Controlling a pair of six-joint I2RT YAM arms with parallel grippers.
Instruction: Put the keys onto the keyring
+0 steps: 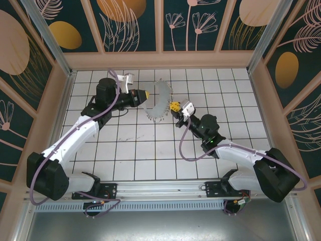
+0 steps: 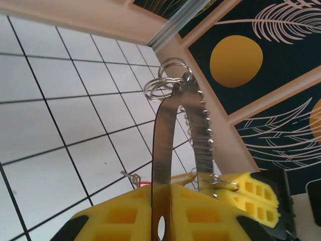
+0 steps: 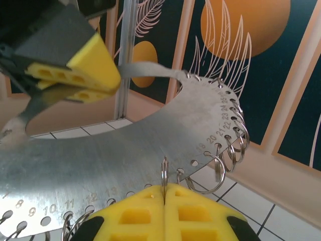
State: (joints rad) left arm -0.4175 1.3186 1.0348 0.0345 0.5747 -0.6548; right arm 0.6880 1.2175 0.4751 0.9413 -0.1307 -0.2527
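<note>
Keyring (image 1: pixel 161 100) blocks between left hand (image 1: pixel 145 94) and right hand (image 1: pixel 174 106); near tiles (image 1: pixel 140 148) open

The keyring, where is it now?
In the top view the keyring is held up over the far middle of the table, between the left gripper and the right gripper.

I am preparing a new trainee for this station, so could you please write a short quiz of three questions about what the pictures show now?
1. True or false: the keyring lies flat on the table.
2. The left tool is shut on: A) the keyring B) a red key C) nothing.
3. Fill in: the right tool is shut on a small ____ at the keyring's edge.

Key:
1. False. The keyring is held up above the table between the two tools.
2. A.
3. Ring. The small ring stands up from between the tool's tips.
</note>
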